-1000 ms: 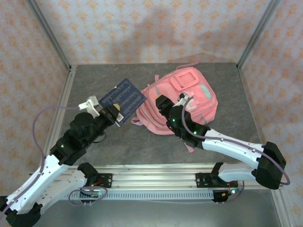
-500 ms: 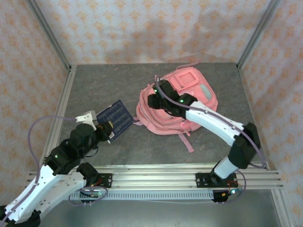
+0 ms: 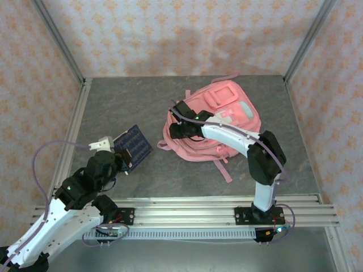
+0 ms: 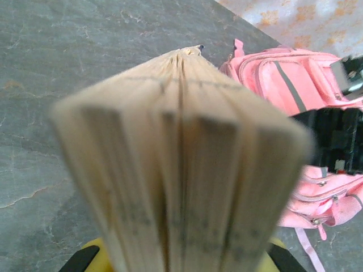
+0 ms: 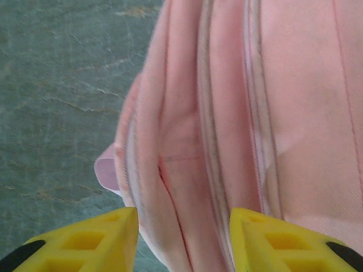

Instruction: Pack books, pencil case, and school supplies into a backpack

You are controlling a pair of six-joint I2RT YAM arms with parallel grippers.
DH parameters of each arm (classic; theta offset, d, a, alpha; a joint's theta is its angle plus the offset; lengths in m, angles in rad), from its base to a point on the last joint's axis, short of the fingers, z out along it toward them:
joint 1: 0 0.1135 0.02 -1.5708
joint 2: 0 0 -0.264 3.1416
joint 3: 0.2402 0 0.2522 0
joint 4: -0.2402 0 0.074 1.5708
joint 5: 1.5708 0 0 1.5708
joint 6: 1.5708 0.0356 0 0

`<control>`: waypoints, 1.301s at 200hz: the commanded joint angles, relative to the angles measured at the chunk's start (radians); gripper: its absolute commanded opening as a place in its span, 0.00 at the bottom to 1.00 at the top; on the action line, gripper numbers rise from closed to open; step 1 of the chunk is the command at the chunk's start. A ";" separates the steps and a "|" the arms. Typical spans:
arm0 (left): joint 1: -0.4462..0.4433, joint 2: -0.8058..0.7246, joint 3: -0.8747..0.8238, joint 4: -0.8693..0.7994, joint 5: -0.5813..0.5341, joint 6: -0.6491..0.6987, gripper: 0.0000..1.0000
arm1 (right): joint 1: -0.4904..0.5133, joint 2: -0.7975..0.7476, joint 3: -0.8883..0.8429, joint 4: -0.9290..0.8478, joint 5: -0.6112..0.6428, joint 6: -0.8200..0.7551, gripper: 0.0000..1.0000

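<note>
Over the near-left part of the counter, the left arm's fingers were clenched on a navy book. They held it by one short end, so it tilted up clear of the surface with its cover facing upward. From the left wrist, the pale page edges pointed away toward the pink bag. To the right, well apart from the book, the backpack lay flat on the middle-to-right part of the counter, nearer the back edge, with its front pockets up and a strap trailing toward the near edge. The right arm reached over it to its left edge. There the right arm's fingers stood parted astride a long fold of pink fabric, not visibly pinching it. No gap into the bag could be made out, and whether the zip was undone could not be told. The step in hand looked to be loading this book, with the bag yet to be opened for it. The next move probably called for the right fingers to close on that fold and lift it into a mouth. The left arm would then need to carry the book rightward and slide it in thin edge first.
</note>
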 commanded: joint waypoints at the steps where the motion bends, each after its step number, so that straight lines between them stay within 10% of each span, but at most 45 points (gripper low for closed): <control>1: -0.002 0.003 -0.010 0.037 -0.021 0.007 0.00 | -0.001 0.031 0.045 -0.002 -0.017 -0.009 0.45; 81: -0.001 0.006 -0.030 0.039 -0.027 0.003 0.00 | -0.001 0.100 0.071 0.011 -0.009 -0.023 0.40; 144: 0.002 0.008 -0.053 0.042 -0.015 -0.003 0.00 | -0.002 0.053 0.047 0.017 0.056 -0.044 0.00; 260: 0.005 0.098 -0.057 0.200 0.137 -0.044 0.00 | -0.070 -0.225 0.059 -0.022 0.015 -0.087 0.00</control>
